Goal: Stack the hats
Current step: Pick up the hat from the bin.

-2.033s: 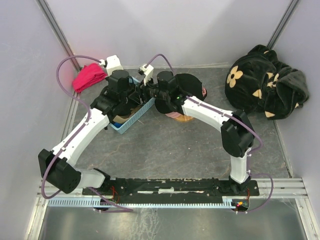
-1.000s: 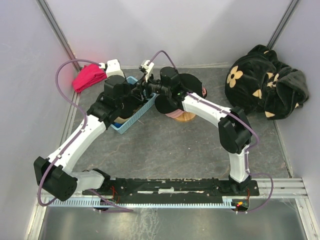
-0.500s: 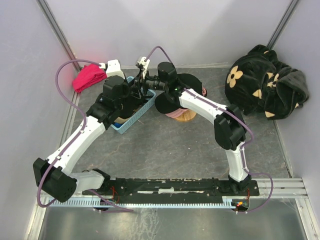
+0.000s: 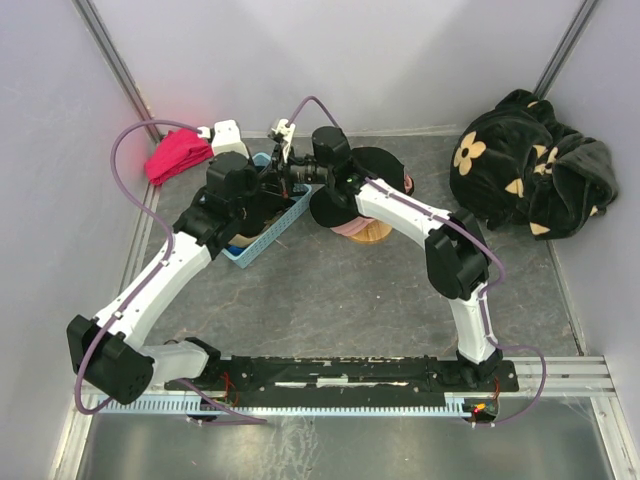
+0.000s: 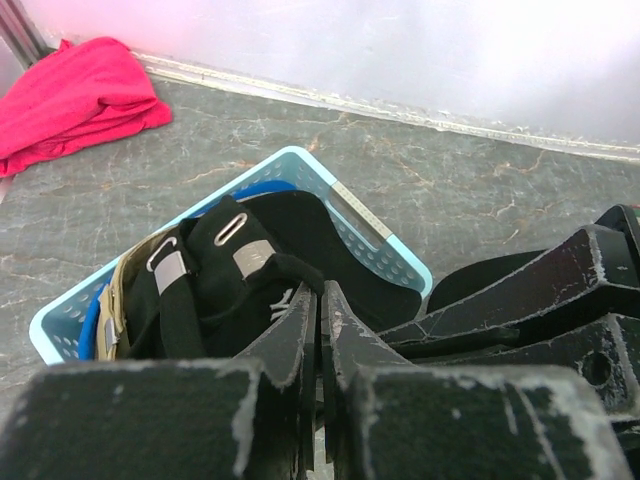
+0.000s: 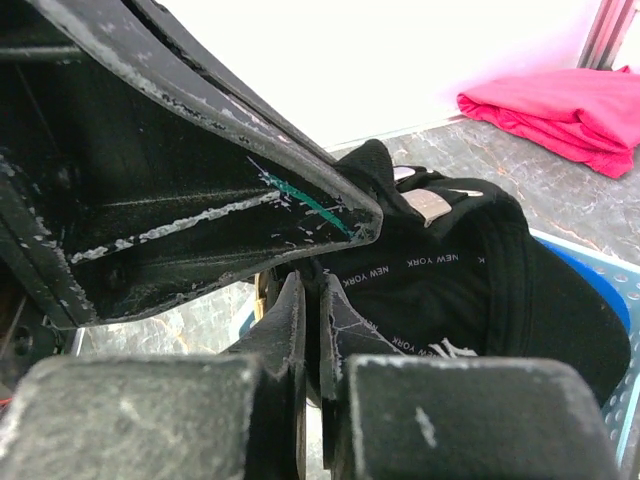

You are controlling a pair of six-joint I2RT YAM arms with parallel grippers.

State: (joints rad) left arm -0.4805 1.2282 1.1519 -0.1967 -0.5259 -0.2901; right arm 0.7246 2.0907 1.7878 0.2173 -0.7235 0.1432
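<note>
A black hat [image 5: 225, 275] with white NEW YORK lettering [image 6: 430, 262] lies uppermost in the light blue basket [image 5: 372, 226], over a tan hat [image 5: 118, 300] and a blue hat [image 5: 264, 188]. My left gripper [image 5: 322, 292] is shut on a fold of this black hat's rim. My right gripper [image 6: 312, 292] is shut on the same hat's edge, close beside the left fingers [image 6: 200, 200]. From above, the left gripper [image 4: 262, 200] and the right gripper [image 4: 283, 180] meet over the basket [image 4: 250, 252]. To the right, another black hat [image 4: 378, 165] tops a pink-and-tan pile [image 4: 362, 233].
A red-pink cloth bundle [image 4: 178, 155] lies in the back left corner, just behind the basket. A big black plush fabric with beige flowers [image 4: 530, 165] fills the back right. Walls close in the left, back and right sides.
My right gripper's jaws have closed on the black hat's edge. Both grippers have shifted a little over the basket.
</note>
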